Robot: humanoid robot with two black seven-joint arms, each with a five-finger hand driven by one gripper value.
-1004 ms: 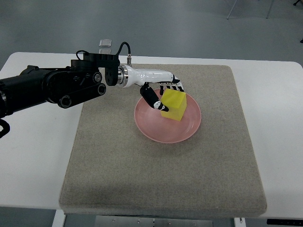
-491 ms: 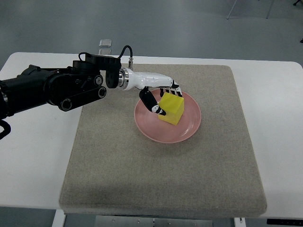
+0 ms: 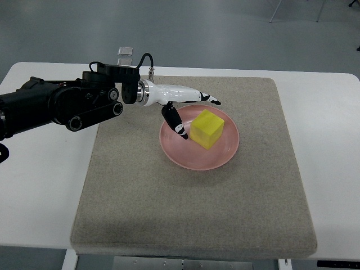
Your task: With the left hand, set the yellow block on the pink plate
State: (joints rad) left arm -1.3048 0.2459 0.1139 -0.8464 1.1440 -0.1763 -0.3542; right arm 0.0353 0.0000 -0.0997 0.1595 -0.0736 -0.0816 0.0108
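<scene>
Yellow block [image 3: 207, 129] resting in the pink plate [image 3: 225, 156], toward the mat's [image 3: 169, 214] far edge, near its middle. Left hand [image 3: 188, 107] over the plate's far-left rim, fingers spread, holding nothing, just beside the block, not touching

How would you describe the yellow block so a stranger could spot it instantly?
On the white table lies a grey mat, and near its middle sits a pink plate. The yellow block rests in it, the only bright cube, beside the left hand.
</scene>
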